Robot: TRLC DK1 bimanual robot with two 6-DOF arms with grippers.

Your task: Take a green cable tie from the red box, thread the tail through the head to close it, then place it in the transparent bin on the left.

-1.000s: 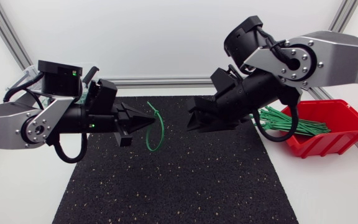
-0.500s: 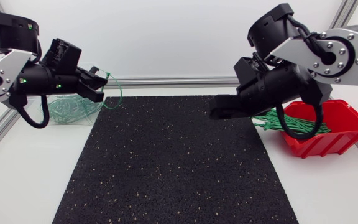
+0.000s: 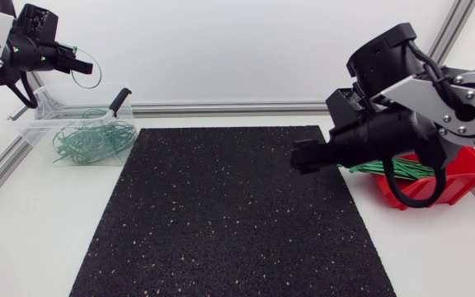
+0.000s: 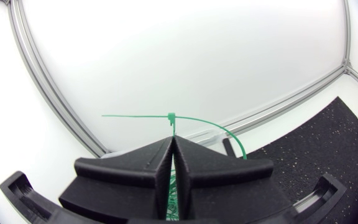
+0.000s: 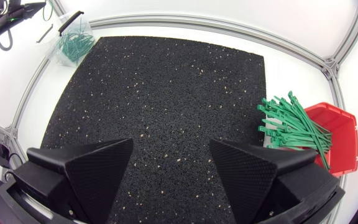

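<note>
Head view: left gripper [image 3: 74, 59] pinches looped tie [image 3: 91, 73], held up above bin [image 3: 31, 117]. Right gripper [image 5: 169, 163] jaws wide over mat [image 3: 221, 214], beside red box [image 3: 462, 177].

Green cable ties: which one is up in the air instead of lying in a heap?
The looped tie pinched in the left gripper, near the transparent bin. The rest lie heaped in that bin or in the red box.
</note>
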